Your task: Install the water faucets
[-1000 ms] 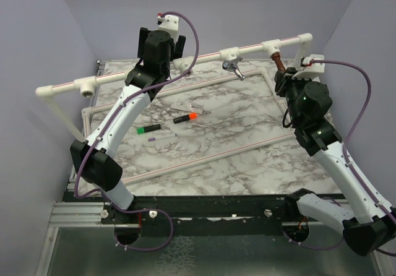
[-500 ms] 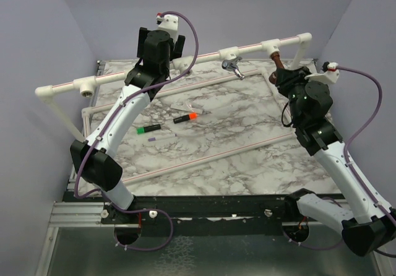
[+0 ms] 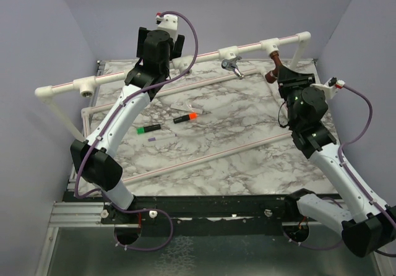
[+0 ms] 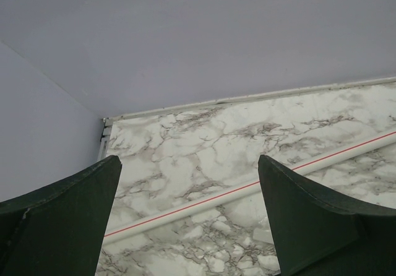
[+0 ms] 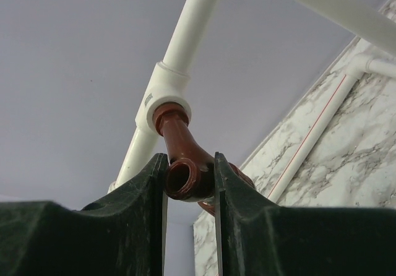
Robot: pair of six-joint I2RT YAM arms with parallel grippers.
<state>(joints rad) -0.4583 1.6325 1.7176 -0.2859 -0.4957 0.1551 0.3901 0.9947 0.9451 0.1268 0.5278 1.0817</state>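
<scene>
The copper faucet [image 3: 273,69] sits in a white tee [image 3: 270,46] of the raised pipe rail at the back right. My right gripper [image 3: 276,76] is shut on it; in the right wrist view [image 5: 189,178] its jaws clamp the faucet's spout end [image 5: 187,176], whose threaded end enters the tee [image 5: 162,96]. The chrome faucet [image 3: 232,66] hangs from the neighbouring tee [image 3: 229,52] to the left. My left gripper [image 4: 185,192] is open and empty, raised by the back rail above a thin pipe [image 4: 247,191] on the marble.
A white pipe rail [image 3: 130,73] runs across the back with an open tee [image 3: 86,89] at the left. Thin white pipes [image 3: 204,158] frame the marble table. Marker pens with orange [image 3: 185,117] and green [image 3: 148,129] caps lie at the centre left.
My right wrist has rolled clockwise over the last second with the copper faucet in its jaws, turning it in the tee. The left arm has not moved.
</scene>
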